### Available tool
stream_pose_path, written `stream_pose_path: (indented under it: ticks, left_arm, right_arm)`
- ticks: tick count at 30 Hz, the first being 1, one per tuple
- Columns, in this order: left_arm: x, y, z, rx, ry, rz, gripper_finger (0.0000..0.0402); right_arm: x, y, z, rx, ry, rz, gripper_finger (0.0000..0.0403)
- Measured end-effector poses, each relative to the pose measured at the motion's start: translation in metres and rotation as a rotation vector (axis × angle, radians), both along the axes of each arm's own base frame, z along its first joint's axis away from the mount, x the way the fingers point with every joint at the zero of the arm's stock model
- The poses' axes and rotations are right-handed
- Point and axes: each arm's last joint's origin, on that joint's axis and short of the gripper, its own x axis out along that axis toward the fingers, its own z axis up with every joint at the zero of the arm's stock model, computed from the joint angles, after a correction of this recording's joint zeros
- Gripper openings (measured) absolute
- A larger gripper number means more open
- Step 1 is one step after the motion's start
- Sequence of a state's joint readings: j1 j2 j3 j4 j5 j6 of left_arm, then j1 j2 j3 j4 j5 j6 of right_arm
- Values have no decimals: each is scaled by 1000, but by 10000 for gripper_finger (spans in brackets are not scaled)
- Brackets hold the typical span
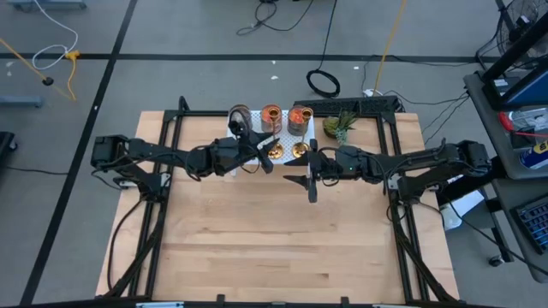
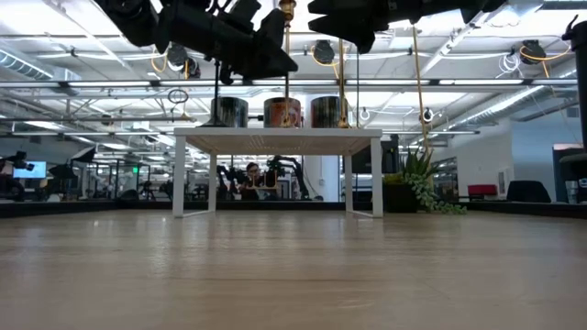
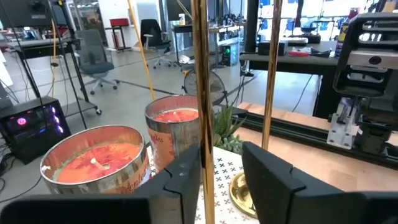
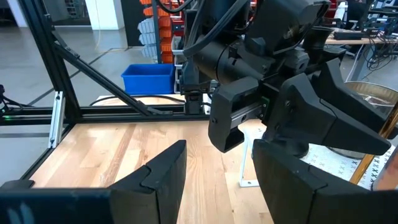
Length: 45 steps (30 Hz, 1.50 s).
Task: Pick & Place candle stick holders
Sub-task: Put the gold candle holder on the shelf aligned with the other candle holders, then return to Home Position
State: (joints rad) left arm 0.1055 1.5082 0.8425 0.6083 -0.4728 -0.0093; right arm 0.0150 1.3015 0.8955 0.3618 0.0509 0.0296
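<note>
Candle stick holders sit together on the white perforated stand [image 1: 248, 128] at the far middle of the tabletop [image 1: 282, 231]. From above, the grey glass cup [image 1: 240, 115] and the two orange glass cups [image 1: 271, 115] [image 1: 300, 117] line the stand's far side, with two gold holders [image 1: 276, 152] [image 1: 299, 151] nearer. A black holder cannot be made out in any view. The green plant [image 1: 339, 127] stands just right of the stand.

Writing runs around the orange cups in the left wrist view, but it is too small and partly hidden to read.

The left gripper [image 1: 261, 145] hangs over the stand's near edge. Its wrist view shows what the overhead view cannot: the jaws are narrowly parted around one thin gold stem [image 3: 200, 93], which lies against the left finger [image 3: 180, 180], while the second stem [image 3: 271, 74] rises just beyond the other finger. Whether the jaws actually press the stem cannot be told. Only one gold base [image 3: 244, 190] shows there, half hidden.

The right gripper [image 1: 310, 180] hovers over bare wood just in front of the stand's near right corner, its jaws wide and empty in its wrist view, which is mostly filled by the left arm.

The low view cuts both grippers off at the top and shows the three cups in a row on the stand, with the gold stems rising past them.
</note>
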Motion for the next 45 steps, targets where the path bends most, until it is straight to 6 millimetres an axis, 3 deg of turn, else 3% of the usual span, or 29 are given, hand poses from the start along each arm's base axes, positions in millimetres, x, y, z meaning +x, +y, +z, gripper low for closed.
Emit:
stream_pose_path:
  ticks: [10, 18, 33, 45]
  left_arm:
    - [1, -8, 2, 5, -20, -19, 165]
    - [0, -19, 3, 52, -2, 73, 166]
    - [1, -28, 4, 69, 0, 50, 166]
    - [1, -56, 4, 76, 3, -27, 166]
  right_arm:
    - [0, 0, 0, 0, 0, 0, 180]
    - [0, 0, 0, 0, 0, 0, 180]
    - [0, 0, 0, 0, 0, 0, 181]
    - [0, 0, 0, 9, 0, -1, 181]
